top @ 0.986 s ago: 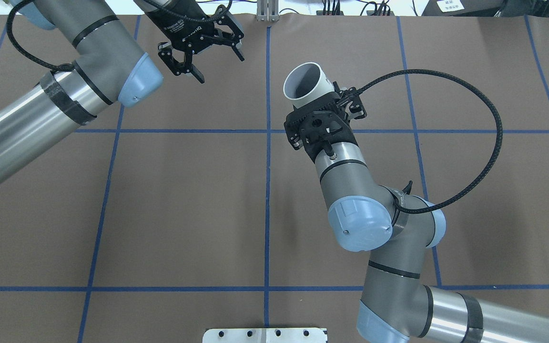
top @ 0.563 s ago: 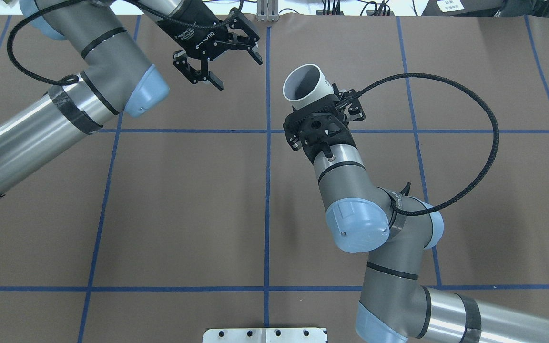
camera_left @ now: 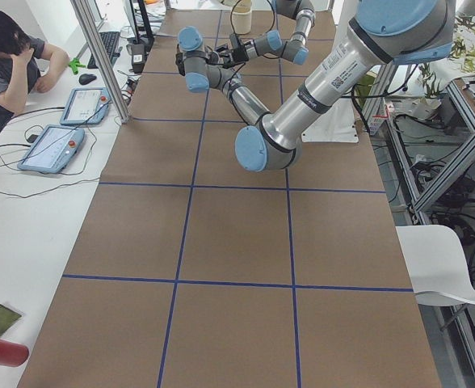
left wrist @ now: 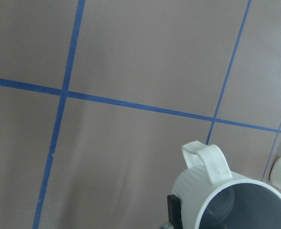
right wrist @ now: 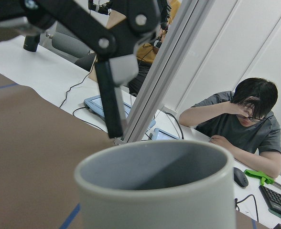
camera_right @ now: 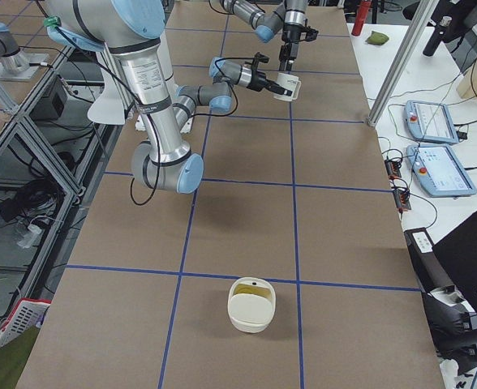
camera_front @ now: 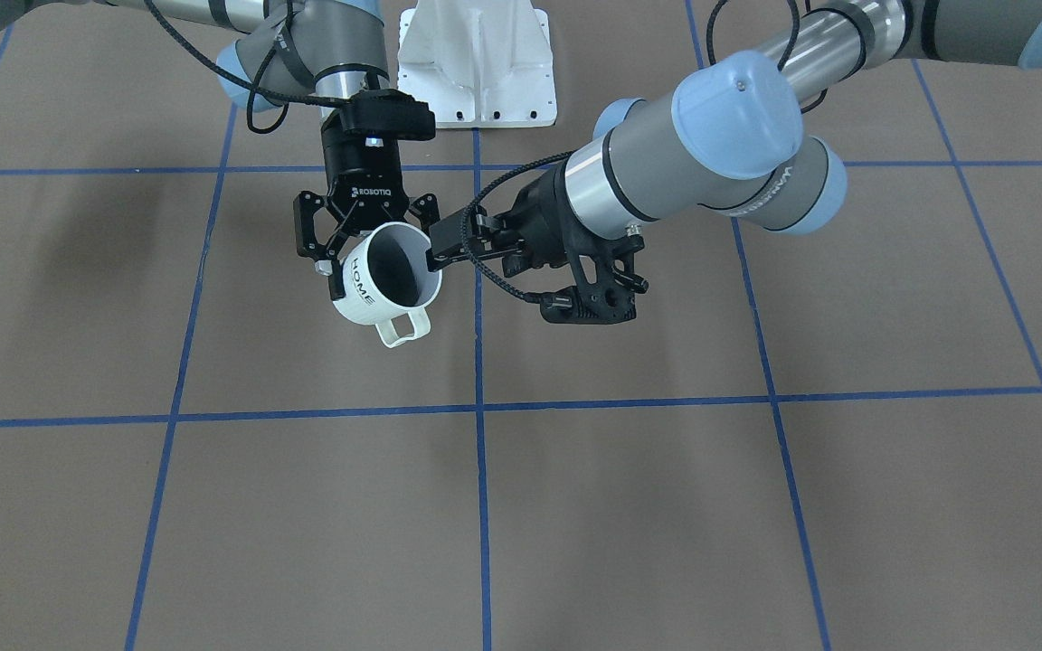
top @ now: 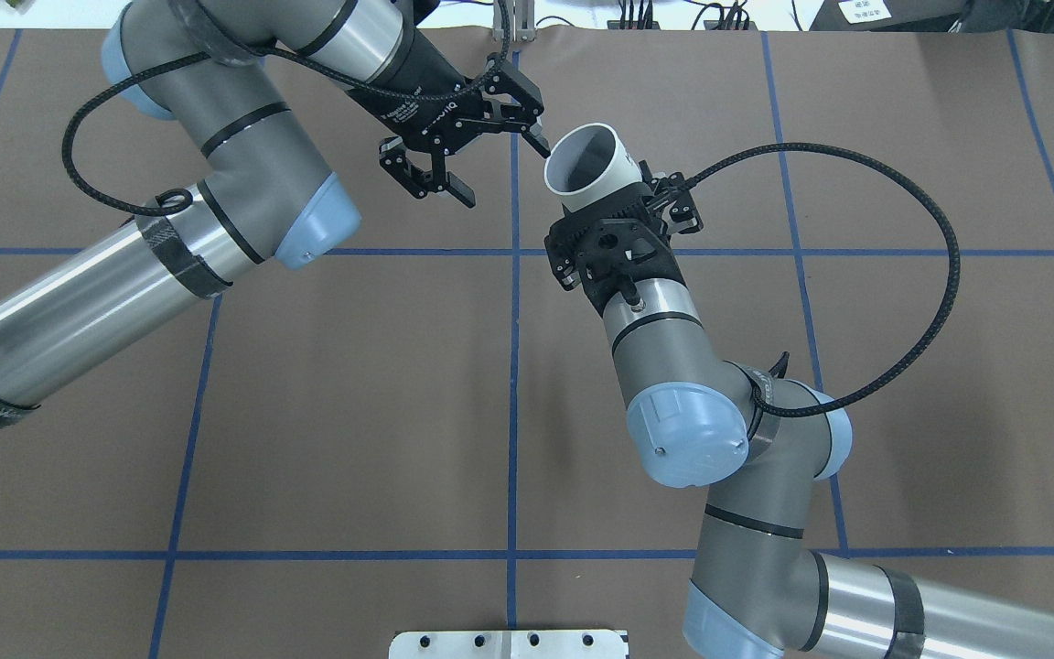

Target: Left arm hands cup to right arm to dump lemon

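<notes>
The cup (top: 586, 163) is a white mug with "HOME" lettering (camera_front: 360, 276), held tilted above the table, its handle (camera_front: 403, 327) hanging low. My right gripper (camera_front: 381, 262) is shut on its body, one finger on each side. My left gripper (top: 498, 165) is open wide just left of the cup. One of its fingertips (top: 538, 139) is close to the rim; I cannot tell whether it touches. The left wrist view shows the cup (left wrist: 217, 191) from above, with a grey inside. In the right wrist view the rim (right wrist: 155, 174) sits below the left gripper's fingers (right wrist: 113, 71). The lemon is hidden.
A cream bowl (camera_right: 251, 304) stands on the brown mat at the robot's right end. The white robot base (camera_front: 478, 63) is behind the grippers. A person (camera_left: 11, 56) sits at a side desk with tablets (camera_left: 52, 149). A red cylinder (camera_left: 3, 352) lies on that desk.
My left arm has moved a little to the right, bringing its open gripper up to the cup's rim. The right arm and the cup have barely moved.
</notes>
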`<state>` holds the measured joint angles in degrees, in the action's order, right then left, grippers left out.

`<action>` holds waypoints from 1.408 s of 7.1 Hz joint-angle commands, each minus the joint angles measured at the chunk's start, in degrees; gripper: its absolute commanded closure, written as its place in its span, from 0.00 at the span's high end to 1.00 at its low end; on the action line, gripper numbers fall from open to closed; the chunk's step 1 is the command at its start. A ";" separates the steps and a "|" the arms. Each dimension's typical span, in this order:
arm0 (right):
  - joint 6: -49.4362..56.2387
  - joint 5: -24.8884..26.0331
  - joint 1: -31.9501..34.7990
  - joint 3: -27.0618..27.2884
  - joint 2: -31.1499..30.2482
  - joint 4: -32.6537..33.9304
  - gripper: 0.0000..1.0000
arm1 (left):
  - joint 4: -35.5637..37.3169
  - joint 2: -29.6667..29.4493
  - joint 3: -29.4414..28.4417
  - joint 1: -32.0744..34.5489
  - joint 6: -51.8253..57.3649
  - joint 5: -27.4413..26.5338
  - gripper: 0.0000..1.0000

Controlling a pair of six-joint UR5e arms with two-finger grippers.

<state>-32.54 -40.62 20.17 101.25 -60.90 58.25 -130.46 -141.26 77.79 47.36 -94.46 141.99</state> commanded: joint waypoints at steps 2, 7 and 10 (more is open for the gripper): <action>-0.33 0.01 -0.05 0.00 -0.09 -0.07 0.05 | -0.05 -1.12 -0.27 -1.65 -0.11 -2.33 0.81; -0.59 0.01 -0.14 -0.09 -0.18 -0.07 0.06 | -0.05 -2.61 -2.03 -1.74 -0.10 -2.33 0.50; -1.03 0.10 -0.22 -0.18 -0.36 -0.07 0.06 | -0.05 -2.70 -2.38 -1.74 -0.02 -2.33 0.42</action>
<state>-33.49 -40.55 19.98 101.11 -61.26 58.18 -130.52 -143.93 75.53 45.62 -94.51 139.66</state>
